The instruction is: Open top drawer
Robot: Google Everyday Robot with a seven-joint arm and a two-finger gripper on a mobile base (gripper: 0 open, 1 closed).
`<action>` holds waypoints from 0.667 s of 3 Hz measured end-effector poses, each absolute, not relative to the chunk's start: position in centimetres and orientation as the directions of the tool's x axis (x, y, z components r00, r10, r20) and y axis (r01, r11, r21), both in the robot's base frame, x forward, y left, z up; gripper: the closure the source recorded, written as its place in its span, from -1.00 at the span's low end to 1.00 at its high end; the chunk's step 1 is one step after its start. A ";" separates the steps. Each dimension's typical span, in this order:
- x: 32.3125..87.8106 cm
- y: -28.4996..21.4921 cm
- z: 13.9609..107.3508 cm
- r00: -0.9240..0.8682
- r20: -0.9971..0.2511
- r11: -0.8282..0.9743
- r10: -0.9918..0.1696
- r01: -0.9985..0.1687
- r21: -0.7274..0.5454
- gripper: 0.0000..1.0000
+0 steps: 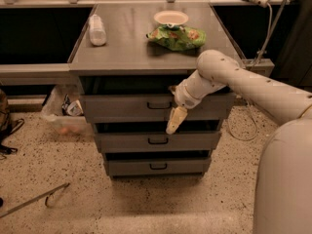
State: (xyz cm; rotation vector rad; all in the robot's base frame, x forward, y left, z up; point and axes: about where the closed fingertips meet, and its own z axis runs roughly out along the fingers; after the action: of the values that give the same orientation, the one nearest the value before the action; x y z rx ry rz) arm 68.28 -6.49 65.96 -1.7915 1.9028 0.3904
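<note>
The top drawer (122, 108) is the widest of three grey drawers, just under the tabletop. Its small black loop handle (159, 105) sits at the centre of the front. A dark gap shows above the front, so the drawer stands slightly out. My gripper (175, 121) points downward in front of the drawer's lower edge, just right of the handle and not around it. Its tip hangs over the gap above the middle drawer (158, 141).
The bottom drawer (158, 166) is below. On the grey tabletop (126, 48) lie a white bottle (97, 29), a white bowl (170, 17) and a green bag (178, 36). A plastic bin (63, 113) stands on the floor at left, a metal rod (34, 201) lies front left, and cables (246, 116) hang at right.
</note>
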 end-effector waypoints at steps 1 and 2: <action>63.8 -6.2 67.6 -0.060 -0.537 0.082 -0.842 -0.996 -0.018 -1.00; 62.1 -6.1 68.3 -0.076 -0.534 0.074 -0.842 -0.997 0.024 -1.00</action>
State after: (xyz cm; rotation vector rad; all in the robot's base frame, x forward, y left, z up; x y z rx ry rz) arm 62.13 -6.08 68.31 -1.8234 1.9782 0.5536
